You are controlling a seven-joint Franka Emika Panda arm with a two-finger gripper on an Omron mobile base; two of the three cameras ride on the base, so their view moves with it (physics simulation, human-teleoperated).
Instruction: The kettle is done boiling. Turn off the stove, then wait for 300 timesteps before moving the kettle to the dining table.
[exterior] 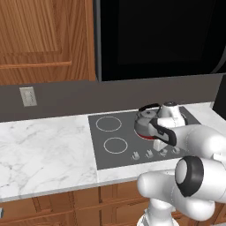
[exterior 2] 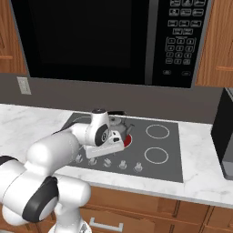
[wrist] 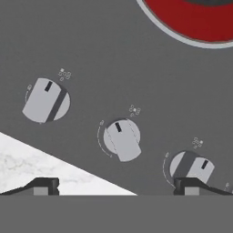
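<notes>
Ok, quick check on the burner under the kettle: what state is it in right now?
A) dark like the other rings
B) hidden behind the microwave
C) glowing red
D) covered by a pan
C: the burner glows red in the hand view above the knobs, and red shows under the kettle on the stove, whose other rings are plain white outlines.

glossy white arm [exterior: 194,176], dark joint bands
</notes>
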